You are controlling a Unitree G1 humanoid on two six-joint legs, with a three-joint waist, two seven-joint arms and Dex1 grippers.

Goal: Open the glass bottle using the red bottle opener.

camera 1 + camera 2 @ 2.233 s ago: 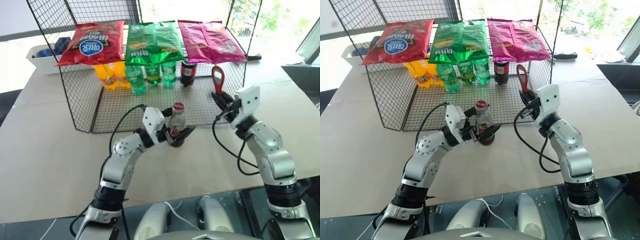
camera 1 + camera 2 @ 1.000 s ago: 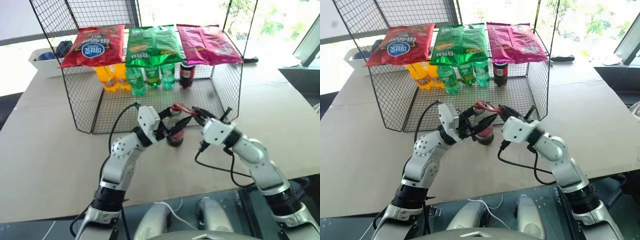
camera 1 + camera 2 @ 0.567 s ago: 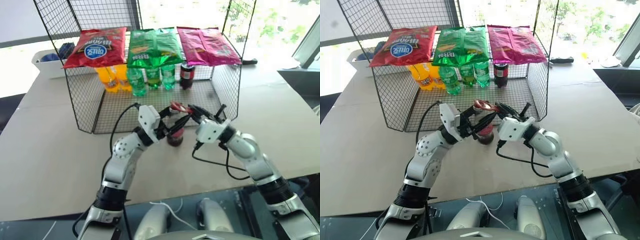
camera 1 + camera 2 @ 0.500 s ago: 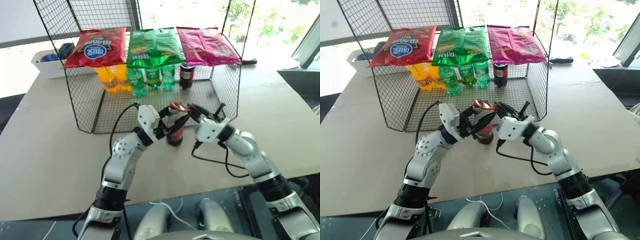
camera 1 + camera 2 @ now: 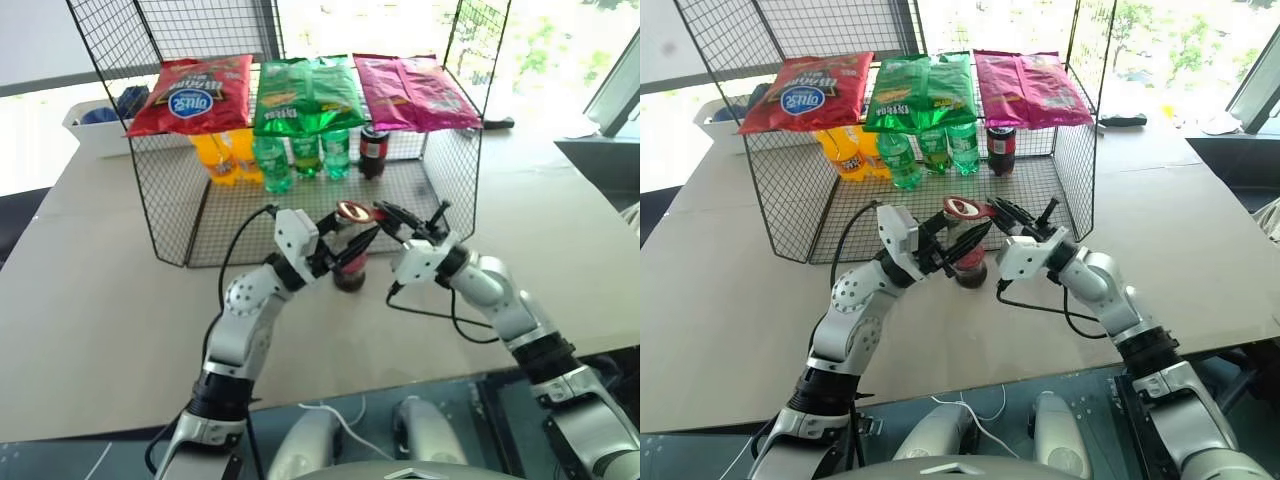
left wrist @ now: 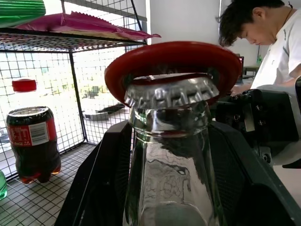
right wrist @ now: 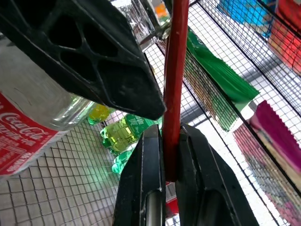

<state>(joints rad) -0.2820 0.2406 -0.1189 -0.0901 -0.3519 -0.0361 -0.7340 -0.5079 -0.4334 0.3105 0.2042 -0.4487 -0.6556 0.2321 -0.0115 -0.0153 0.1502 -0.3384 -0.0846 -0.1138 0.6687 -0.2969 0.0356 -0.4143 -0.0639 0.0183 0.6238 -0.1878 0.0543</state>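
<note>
Step in hand: seating the opener on the cap. The glass bottle stands upright on the counter, just in front of the open side of the wire rack, near the centre of the head views. The left end effector is clamped on the glass bottle, one black finger on each side of the body below the neck. The right end effector approaches from 3 o'clock of the bottle, its fingers pressed together on the handle of the red bottle opener; the right wrist view shows the red shaft pinched edge-on between both fingers.

The oval ring of the opener lies over the crimped metal cap, which is still on the bottle. In the left wrist view the ring arcs behind and above the cap.

Next move, as a judgement: the ring's inner tooth must hook under the cap skirt on one side, with the opposite edge bearing on the cap top. The handle should then be levered upward while the left end effector holds the bottle against tipping. A slip would throw the opener off the cap or tilt the bottle.

Hidden or unclear:
- Whether the tooth is already engaged under the skirt cannot be told.
- The bottle's base and label are partly covered by the left fingers.
- A person sits beyond the counter, cut off at the frame edge.
- Drink bottles and snack bags in the rack are not involved.
</note>
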